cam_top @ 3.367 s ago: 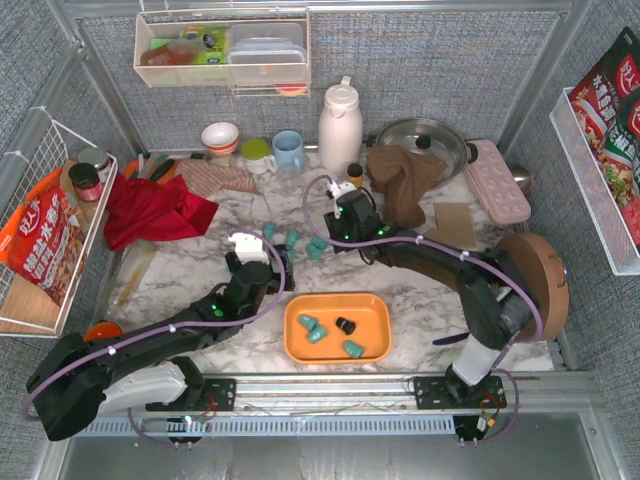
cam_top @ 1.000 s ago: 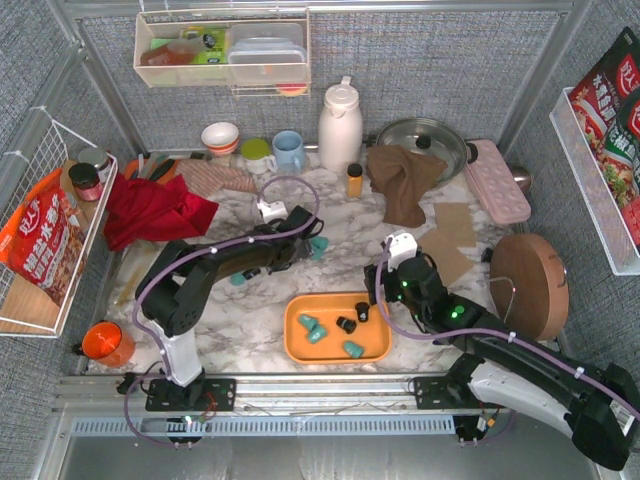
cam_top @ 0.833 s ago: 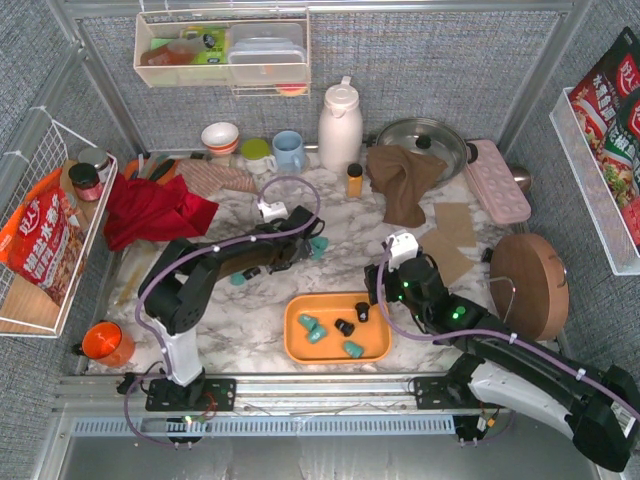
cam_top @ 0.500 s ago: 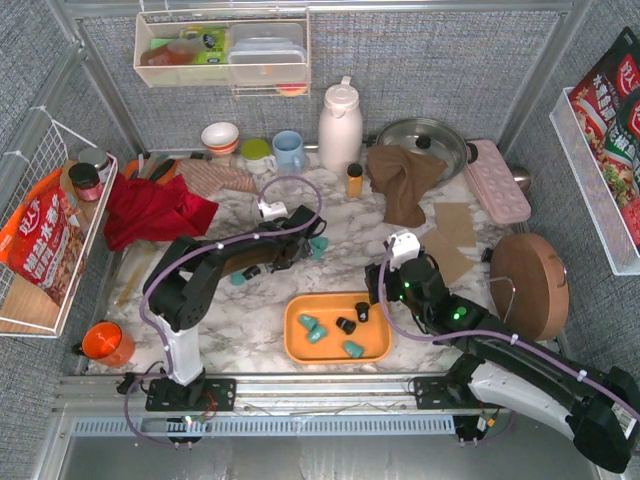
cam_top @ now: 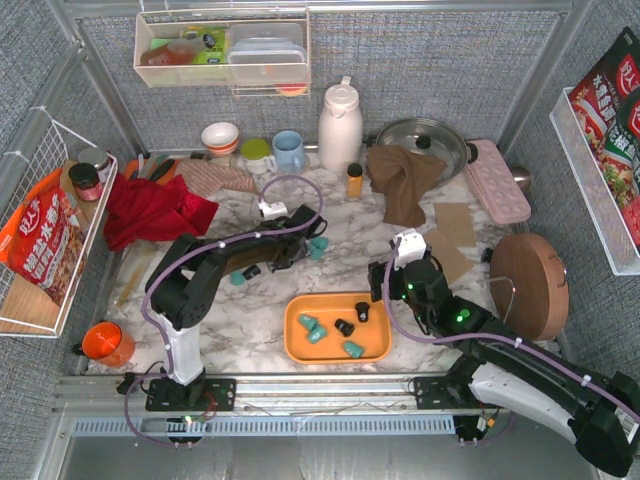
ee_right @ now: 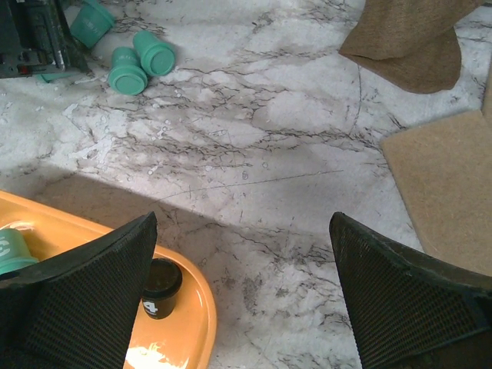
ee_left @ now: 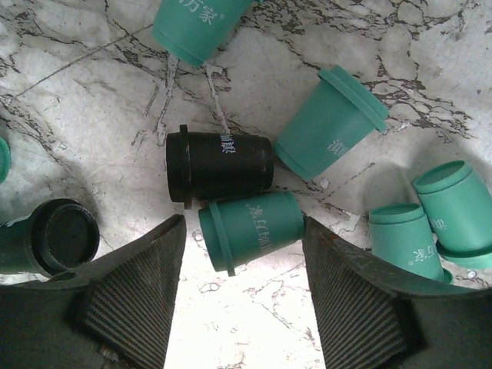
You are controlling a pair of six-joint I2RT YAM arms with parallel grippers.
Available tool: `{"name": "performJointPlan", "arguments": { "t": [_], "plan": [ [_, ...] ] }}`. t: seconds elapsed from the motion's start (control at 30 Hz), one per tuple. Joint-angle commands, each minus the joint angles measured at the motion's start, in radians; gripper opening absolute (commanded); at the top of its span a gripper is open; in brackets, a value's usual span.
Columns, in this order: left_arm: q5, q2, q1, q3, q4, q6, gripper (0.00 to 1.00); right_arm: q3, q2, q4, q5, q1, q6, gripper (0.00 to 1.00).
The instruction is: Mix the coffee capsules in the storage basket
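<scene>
The orange storage basket [cam_top: 375,330] lies at the table's front centre, with three teal coffee capsules [cam_top: 312,328] and two black ones [cam_top: 345,326] in it. More capsules lie loose on the marble behind it [cam_top: 318,245]. My left gripper [cam_top: 290,250] is down among them. In the left wrist view its jaws [ee_left: 242,231] stand open around a teal capsule [ee_left: 252,223] lying on its side, with a gap at the left finger. A black capsule [ee_left: 219,165] rests just beyond it. My right gripper [cam_top: 380,290] hangs wide open and empty by the basket's right end [ee_right: 188,323].
Brown cloth [cam_top: 405,180] and a tan mat [ee_right: 446,192] lie to the right, and a round wooden board [cam_top: 530,285] farther right. A white thermos [cam_top: 340,125], a small yellow bottle [cam_top: 354,180], mugs and a pot [cam_top: 425,145] line the back. Red cloth [cam_top: 150,210] sits at the left.
The left jaws have narrowed around the teal capsule. The right gripper has opened wider and moved closer to the basket's right end.
</scene>
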Motion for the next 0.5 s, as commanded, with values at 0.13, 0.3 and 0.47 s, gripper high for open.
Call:
{"name": "performJointPlan", "arguments": {
  "t": [0.13, 0.3, 0.47],
  "plan": [
    [-0.019, 0.009, 0.001, 0.01, -0.011, -0.006, 0.59, -0.005, -0.011, 0.019, 0.024, -0.002, 0.007, 0.99],
    [-0.021, 0.008, 0.001, 0.01, -0.016, -0.007, 0.54, -0.005, -0.011, 0.019, 0.023, -0.002, 0.007, 0.99],
    [-0.023, -0.006, -0.002, 0.013, -0.026, -0.004, 0.53, -0.003, -0.009, 0.017, 0.024, -0.002, 0.005, 0.99]
  ]
}}
